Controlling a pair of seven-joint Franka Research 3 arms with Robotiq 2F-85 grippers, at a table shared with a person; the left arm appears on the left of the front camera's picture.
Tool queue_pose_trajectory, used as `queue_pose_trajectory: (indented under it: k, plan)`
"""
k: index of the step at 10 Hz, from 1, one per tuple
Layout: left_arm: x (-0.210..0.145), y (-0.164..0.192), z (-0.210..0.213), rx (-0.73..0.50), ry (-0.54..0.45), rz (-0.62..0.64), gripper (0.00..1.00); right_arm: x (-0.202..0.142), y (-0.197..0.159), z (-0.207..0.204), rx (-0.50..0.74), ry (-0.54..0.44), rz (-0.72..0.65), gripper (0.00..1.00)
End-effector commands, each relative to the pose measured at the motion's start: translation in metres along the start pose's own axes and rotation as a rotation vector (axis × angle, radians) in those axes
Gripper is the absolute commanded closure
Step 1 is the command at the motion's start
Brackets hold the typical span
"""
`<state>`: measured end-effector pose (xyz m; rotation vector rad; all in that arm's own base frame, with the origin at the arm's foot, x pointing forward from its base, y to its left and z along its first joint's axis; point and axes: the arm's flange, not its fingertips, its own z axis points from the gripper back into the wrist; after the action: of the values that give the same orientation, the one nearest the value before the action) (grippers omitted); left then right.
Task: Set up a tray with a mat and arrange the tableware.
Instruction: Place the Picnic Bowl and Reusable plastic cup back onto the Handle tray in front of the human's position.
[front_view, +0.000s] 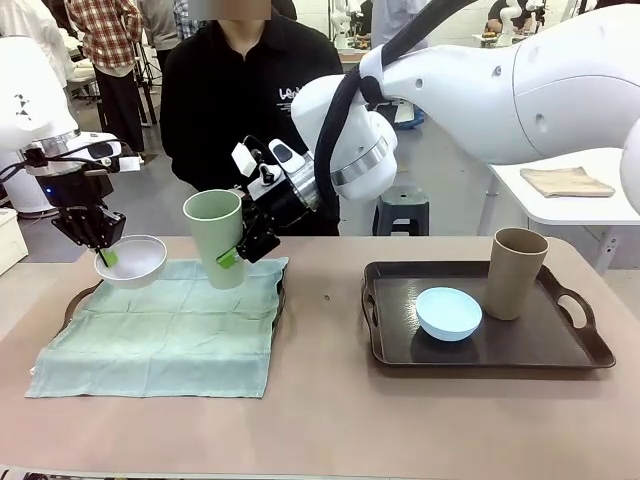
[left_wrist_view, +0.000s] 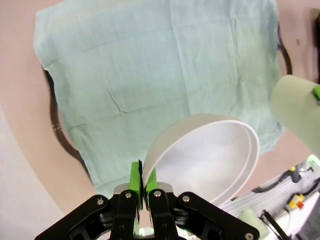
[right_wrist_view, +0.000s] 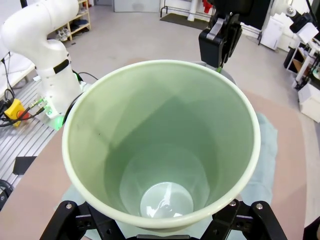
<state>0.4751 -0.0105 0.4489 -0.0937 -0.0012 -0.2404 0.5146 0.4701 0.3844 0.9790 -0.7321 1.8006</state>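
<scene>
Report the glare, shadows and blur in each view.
Front view: the light is even and the picture sharp; the dark tray carries a faint sheen around the light blue bowl. Left wrist view: the white bowl is crisp, while the pale green cup at the edge looks softer. Right wrist view: a bright glare spot sits in that cup's bottom, and its mouth looms large through the wide lens.

There were two trays: a bare dark rectangular tray and, well left of it, a cloth-covered dark tray. Two bowls: a light blue round bowl on the bare tray, a white round bowl well left of it. Two cups: a tan-brown handleless cup on it, a pale green handleless cup left of it. One mint-green cloth mat.
</scene>
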Motion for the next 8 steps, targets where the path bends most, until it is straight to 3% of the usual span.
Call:
queue_pose_trajectory:
  k: [1, 8]
  plan:
    - [0.01, 0.003, -0.02, -0.006, 0.008, 0.019, 0.96, -0.015, -0.008, -0.012, 0.012, -0.009, 0.052, 0.17]
    - [0.032, -0.001, -0.07, -0.023, 0.042, -0.023, 0.96, -0.052, -0.024, -0.031, 0.08, -0.089, 0.046, 0.17]
